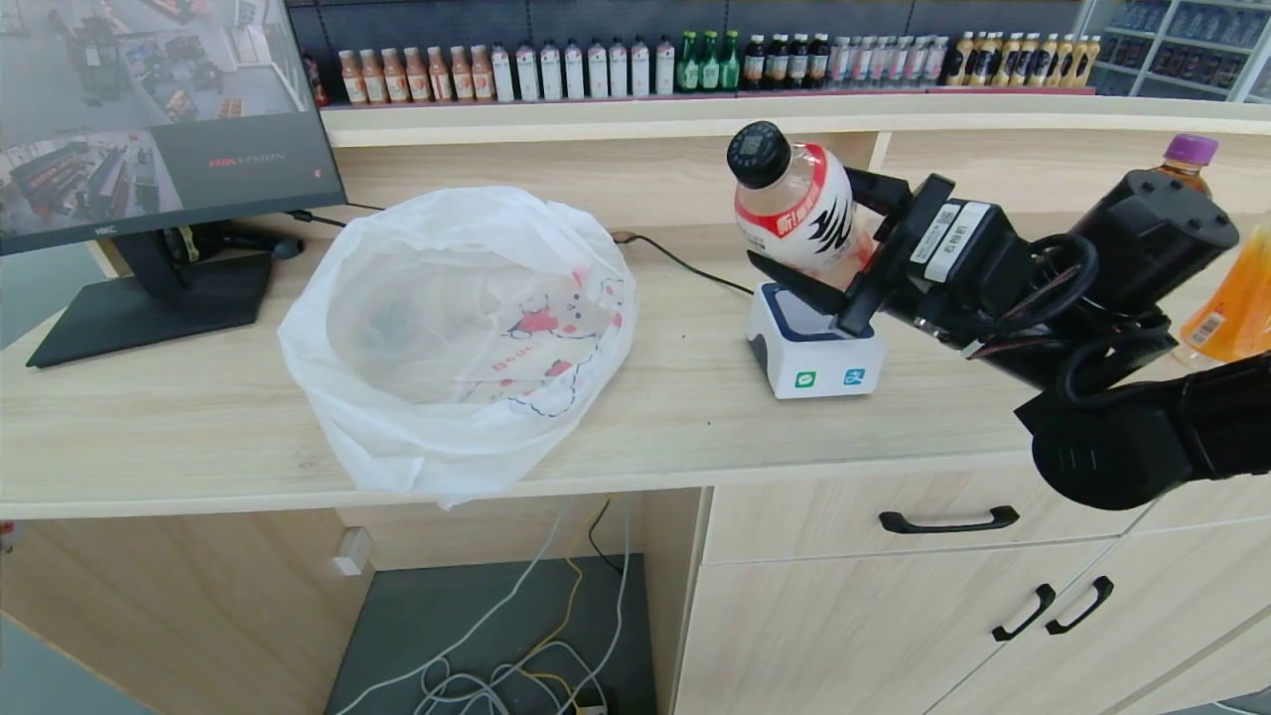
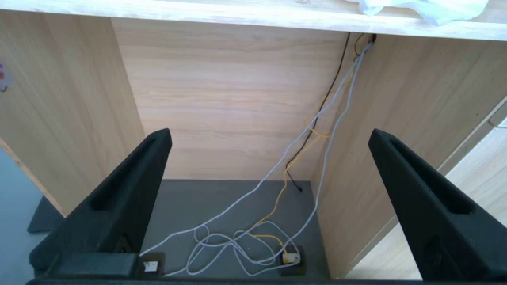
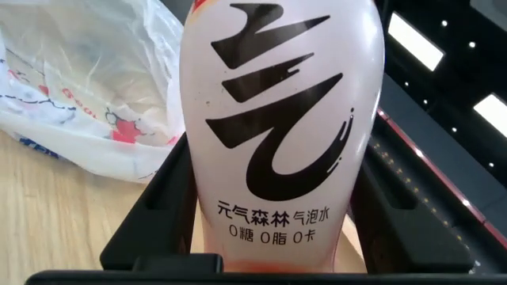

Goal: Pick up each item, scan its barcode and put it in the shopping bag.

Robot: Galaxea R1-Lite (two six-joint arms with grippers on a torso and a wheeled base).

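Observation:
My right gripper (image 1: 829, 253) is shut on a pale pink drink bottle (image 1: 799, 211) with a black cap and red-and-white label, held tilted just above the white barcode scanner (image 1: 814, 348) on the counter. The right wrist view shows the bottle (image 3: 281, 127) clamped between the two black fingers (image 3: 162, 206). The open white plastic shopping bag (image 1: 457, 328) sits on the counter to the left of the scanner, with its printed side visible in the wrist view (image 3: 87, 95). My left gripper (image 2: 269, 214) is open, down below the countertop, facing the cable-filled recess under the counter.
A monitor (image 1: 149, 129) stands at the counter's back left. An orange drink bottle (image 1: 1231, 298) and a purple-capped bottle (image 1: 1187, 159) stand at the right edge. Drawers with black handles (image 1: 948, 521) lie below the counter. Cables (image 1: 516, 636) hang in the open recess.

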